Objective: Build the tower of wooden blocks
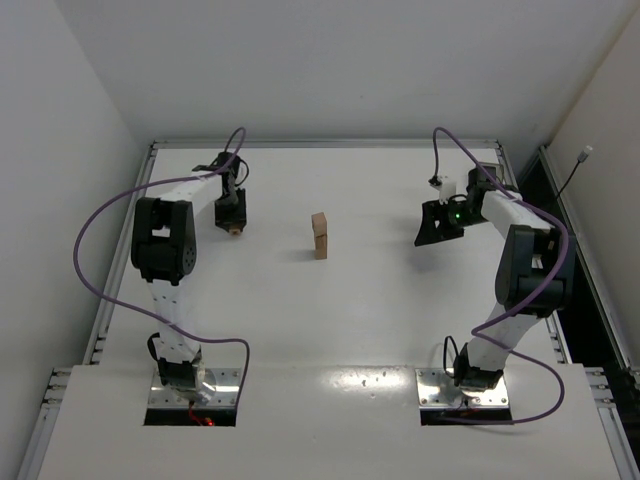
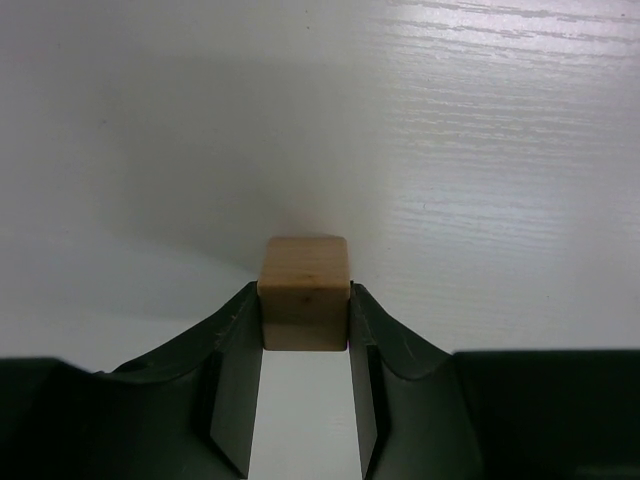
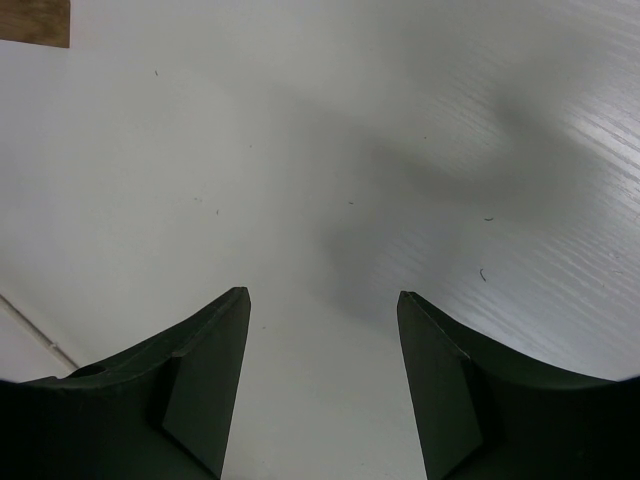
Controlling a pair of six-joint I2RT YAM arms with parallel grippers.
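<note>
The tower (image 1: 320,236) is a narrow column of tan wooden blocks standing at the middle of the white table. My left gripper (image 1: 232,229) is at the far left, well left of the tower. It is shut on a small tan wood block (image 2: 304,292), gripped between the two fingertips with the table close below. The block peeks out under the gripper in the top view (image 1: 233,231). My right gripper (image 1: 433,234) is at the far right, open and empty over bare table (image 3: 320,300). A brown corner (image 3: 35,22) shows at the top left of the right wrist view.
The table (image 1: 320,320) is white with raised rails along its left, back and right edges. Purple cables loop from both arms. No other loose blocks show.
</note>
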